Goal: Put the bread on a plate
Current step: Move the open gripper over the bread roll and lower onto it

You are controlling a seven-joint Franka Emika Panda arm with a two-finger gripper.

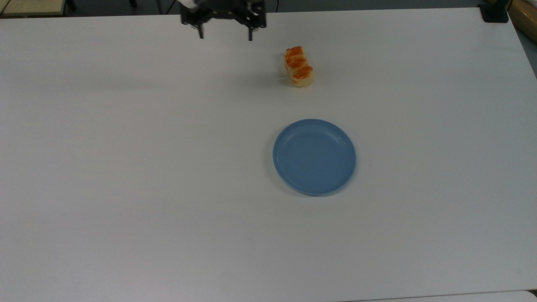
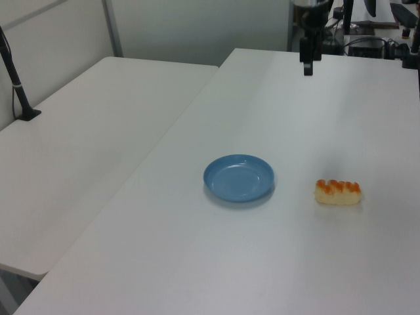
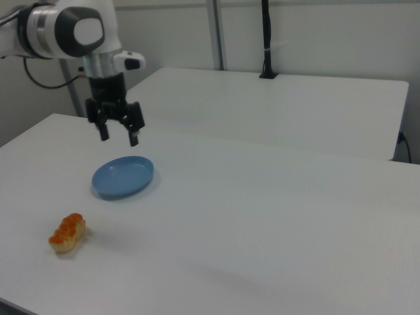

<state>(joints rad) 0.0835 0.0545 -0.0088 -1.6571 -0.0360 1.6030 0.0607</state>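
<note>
The bread (image 1: 298,66), a small pale-yellow loaf with orange-brown bumps, lies on the white table (image 1: 126,167) toward the far side in the top view; it also shows as the bread (image 2: 338,191) and the bread (image 3: 67,232). The light-blue plate (image 1: 314,156) sits empty a short way nearer, also seen as the plate (image 2: 239,178) and the plate (image 3: 123,176). My gripper (image 1: 225,37) hangs open above the table, to the top view's left of the bread, holding nothing; the gripper (image 3: 119,136) is high over the plate area in the right view.
A second white table (image 2: 79,170) adjoins on the left view's left. A black post (image 2: 18,92) stands clamped on it. A black mount (image 1: 494,12) sits at the top view's far right corner. Cables and equipment (image 2: 367,39) lie behind the table.
</note>
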